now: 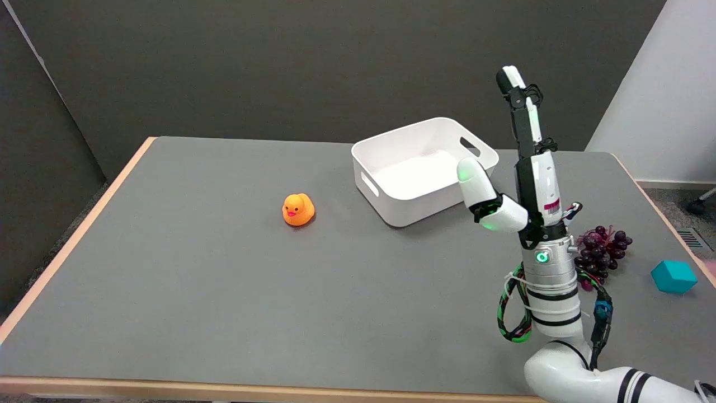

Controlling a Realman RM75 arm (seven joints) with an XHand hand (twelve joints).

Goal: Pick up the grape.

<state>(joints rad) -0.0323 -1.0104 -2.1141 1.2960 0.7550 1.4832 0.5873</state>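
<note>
Fingers [526,120] of the right hand [517,184] stand straight up, thumb splayed toward the white bin [391,215]; apart, holding nothing. Grape [603,251] bunch lies on the tabletop [196,291] just right of the wrist, lower than the palm and partly hidden behind it. Judgement: hand must tip down and swing right to reach it.

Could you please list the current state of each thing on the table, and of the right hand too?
right hand: raised above the table, fingers apart, holding nothing.
grape bunch: lying on the table, not held.
white bin: upright, nothing visible inside.
rubber duck: upright.
teal cube: resting near the right edge.
</note>
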